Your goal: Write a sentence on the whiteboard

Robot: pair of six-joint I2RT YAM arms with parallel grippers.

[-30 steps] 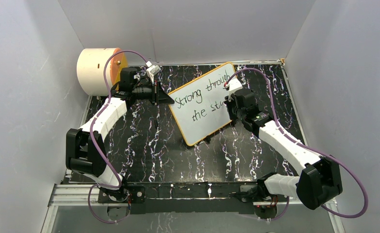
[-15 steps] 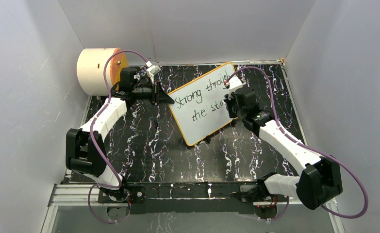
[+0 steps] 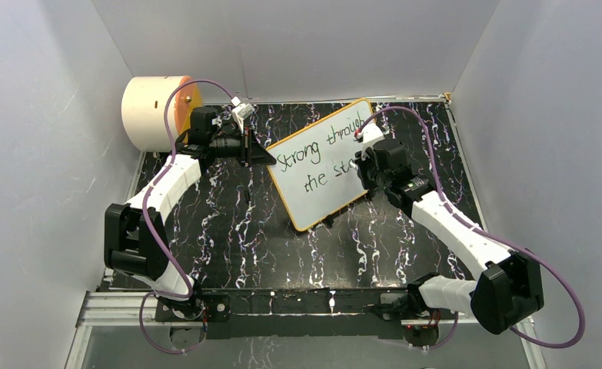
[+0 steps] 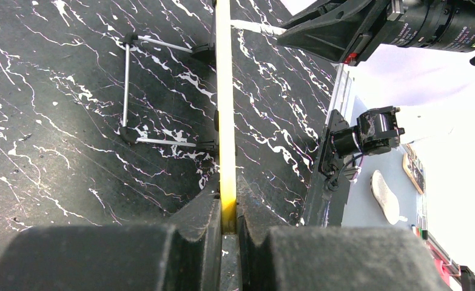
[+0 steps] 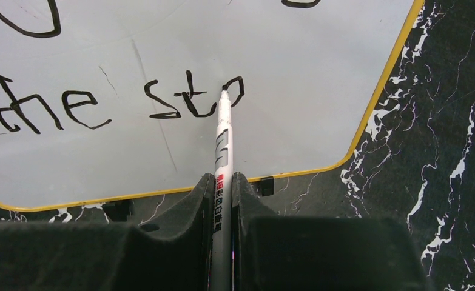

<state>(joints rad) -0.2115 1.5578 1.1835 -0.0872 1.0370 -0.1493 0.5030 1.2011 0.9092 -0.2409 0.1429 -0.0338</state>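
The right tool (image 5: 222, 182) is clamped on a marker (image 5: 223, 139), its tip touching the whiteboard (image 5: 283, 73) at the unfinished "sto". The left tool (image 4: 225, 209) pinches the whiteboard's yellow edge, likely steadying it mid-way across the table (image 3: 236, 231).

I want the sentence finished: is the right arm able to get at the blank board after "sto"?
Likely yes: the right pincer holds the marker tip on the whiteboard, and nothing covers the blank stretch beside it.
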